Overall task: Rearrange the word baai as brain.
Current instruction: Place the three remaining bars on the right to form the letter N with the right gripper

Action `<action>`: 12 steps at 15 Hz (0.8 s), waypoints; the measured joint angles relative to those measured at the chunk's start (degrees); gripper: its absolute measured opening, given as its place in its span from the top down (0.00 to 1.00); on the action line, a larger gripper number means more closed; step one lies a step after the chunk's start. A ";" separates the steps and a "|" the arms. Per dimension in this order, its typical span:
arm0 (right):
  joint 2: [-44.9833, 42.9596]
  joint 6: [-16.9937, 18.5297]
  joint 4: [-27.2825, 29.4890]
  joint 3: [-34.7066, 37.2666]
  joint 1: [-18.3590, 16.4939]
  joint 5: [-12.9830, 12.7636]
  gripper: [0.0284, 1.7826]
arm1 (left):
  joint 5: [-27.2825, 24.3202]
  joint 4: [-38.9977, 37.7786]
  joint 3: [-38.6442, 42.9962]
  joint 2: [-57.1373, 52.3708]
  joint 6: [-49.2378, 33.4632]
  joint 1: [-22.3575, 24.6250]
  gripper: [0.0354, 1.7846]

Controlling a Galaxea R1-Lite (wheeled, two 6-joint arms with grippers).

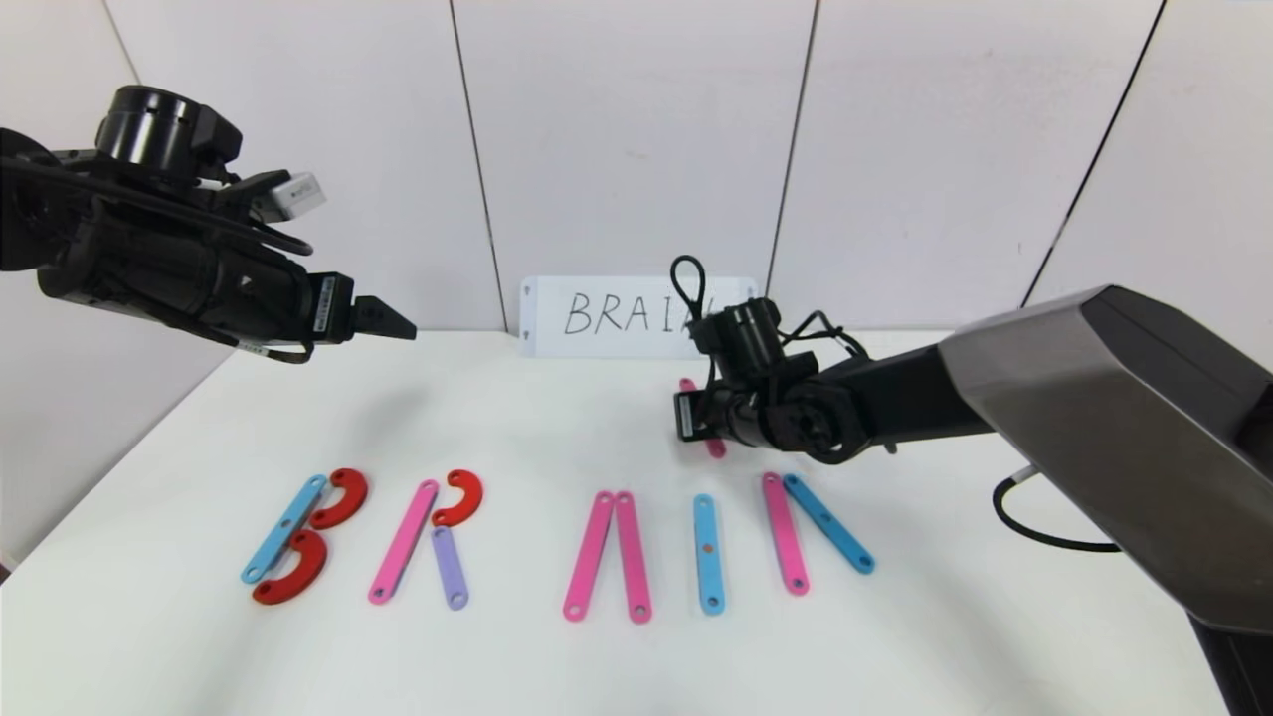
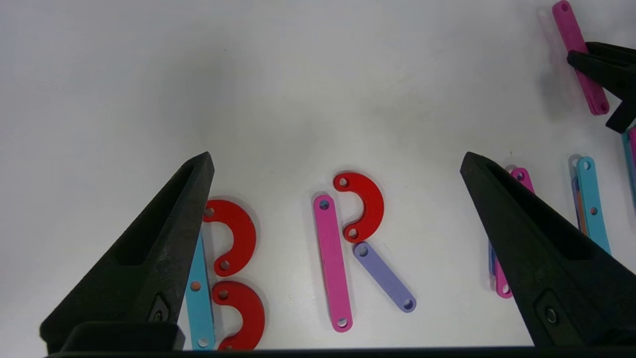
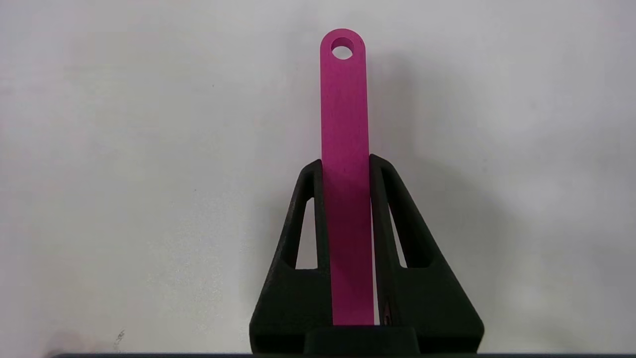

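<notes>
Right gripper: centre right of the head view, low over the white table, clamped on a flat pink holed strip.
Left gripper: upper left, raised, jaws wide, nothing between them.
Word: strip-and-curve letters in a row across the lower middle.
White handwritten "BRAIN" card: centre, against the wall.

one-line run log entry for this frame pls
right gripper: shut on pink strip, behind the letter row | left gripper: open, raised over B/R end | N: pink upright and light-blue diagonal laid, second upright missing
</notes>
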 joint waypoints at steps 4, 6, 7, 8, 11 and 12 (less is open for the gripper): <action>-5.32 1.26 2.65 4.57 -1.82 -0.68 0.86 | 0.00 -0.05 0.00 0.00 0.00 0.00 0.03; -8.55 1.87 2.66 8.96 -3.23 -2.01 0.86 | 0.00 -0.02 0.00 0.00 0.00 0.00 0.03; -10.24 2.39 2.51 11.43 -4.02 -2.28 0.86 | 0.00 -0.02 0.00 0.00 0.00 0.00 0.03; -11.90 3.06 2.29 14.10 -4.91 -2.36 0.86 | -0.02 -0.02 0.00 0.00 0.00 0.00 0.03; -16.99 4.38 1.50 22.10 -8.24 -2.40 0.86 | -0.02 -0.02 0.00 0.00 0.02 0.00 0.03; -18.65 4.49 0.96 24.55 -9.16 -2.34 0.86 | 0.00 -0.02 0.00 0.00 0.00 0.00 0.03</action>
